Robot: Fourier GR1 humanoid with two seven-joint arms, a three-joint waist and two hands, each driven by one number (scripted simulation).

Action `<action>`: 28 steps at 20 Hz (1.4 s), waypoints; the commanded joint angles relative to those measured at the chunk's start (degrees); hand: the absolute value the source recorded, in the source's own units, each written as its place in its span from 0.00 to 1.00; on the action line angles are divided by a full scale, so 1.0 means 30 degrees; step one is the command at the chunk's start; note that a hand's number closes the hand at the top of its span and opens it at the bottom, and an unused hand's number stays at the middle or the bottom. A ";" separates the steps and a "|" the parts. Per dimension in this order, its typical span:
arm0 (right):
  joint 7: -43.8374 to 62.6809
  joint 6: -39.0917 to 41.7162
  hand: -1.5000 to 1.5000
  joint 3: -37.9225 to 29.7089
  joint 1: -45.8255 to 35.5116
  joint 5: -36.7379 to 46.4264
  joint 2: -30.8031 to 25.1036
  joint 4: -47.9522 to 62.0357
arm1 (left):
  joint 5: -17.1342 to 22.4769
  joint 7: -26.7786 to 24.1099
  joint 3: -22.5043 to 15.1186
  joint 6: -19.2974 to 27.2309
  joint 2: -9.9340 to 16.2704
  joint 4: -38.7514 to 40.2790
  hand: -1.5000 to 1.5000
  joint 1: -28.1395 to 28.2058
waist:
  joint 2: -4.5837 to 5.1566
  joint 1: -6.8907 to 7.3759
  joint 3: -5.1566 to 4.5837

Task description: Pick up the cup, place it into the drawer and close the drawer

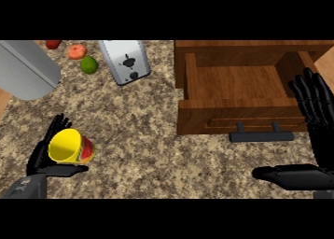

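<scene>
A yellow cup with a red outside lies tilted at the lower left of the granite counter, its mouth turned up and left. My left hand is around it, fingers behind the cup and thumb under it. The wooden drawer stands pulled open at the upper right, its inside bare, with a dark handle on its front. My right hand is open at the right edge, fingers straight up beside the drawer's front corner, thumb stretched left.
A silver toaster lies at the top centre. Beside it sit a green fruit, an orange fruit and a red one. A large grey cylinder fills the upper left corner.
</scene>
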 commanded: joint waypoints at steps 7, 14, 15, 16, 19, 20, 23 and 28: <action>0.0335 -0.0124 0.00 -0.0345 -0.1283 -0.0258 -0.0068 0.0822 | 0.0566 -0.1982 -0.0160 -0.4967 -0.0590 -0.0208 0.00 -0.0125 | 0.0022 0.0132 -0.0021; -0.0020 0.0043 0.00 -0.0294 -0.0608 -0.0058 -0.0120 0.0946 | 0.0764 -0.1745 -0.0781 -0.6426 -0.1590 -0.0963 1.00 0.0087 | -0.0015 0.0116 -0.0002; 0.0112 0.0112 0.00 -0.0235 -0.0917 0.0136 -0.0288 0.1382 | 0.1283 -0.0832 -0.0461 -0.7202 -0.1197 -0.1022 1.00 -0.0571 | -0.0016 0.0203 0.0006; -0.0152 0.0116 0.00 -0.0205 -0.0044 -0.0099 -0.0046 0.0388 | 0.1575 -0.0811 -0.0277 -0.6657 -0.1962 -0.1025 1.00 -0.0772 | -0.0046 -0.0117 -0.0005; 0.0186 -0.0053 0.00 -0.0536 -0.0407 -0.0164 -0.0139 0.0848 | 0.1693 -0.1300 -0.0501 -0.7618 -0.1693 -0.1574 1.00 -0.0216 | -0.0076 0.0139 0.0009; -0.0546 0.0098 0.00 -0.0405 -0.0145 0.0008 -0.0107 0.0982 | 0.1683 -0.1735 -0.0591 -0.7890 -0.1436 -0.1930 1.00 0.0030 | -0.0067 0.0172 0.0010; -0.0348 -0.0164 0.00 -0.0545 -0.1000 0.0348 -0.0248 0.1648 | 0.1740 -0.2123 -0.0658 -0.6560 -0.1897 -0.2579 1.00 -0.0352 | -0.0023 0.0238 0.0012; -0.0461 -0.0199 0.00 0.0079 -0.0277 0.0459 0.0239 0.0762 | 0.3614 -0.2355 0.1429 -0.2121 -0.2895 -0.2785 1.00 -0.0651 | -0.0099 0.0209 0.0041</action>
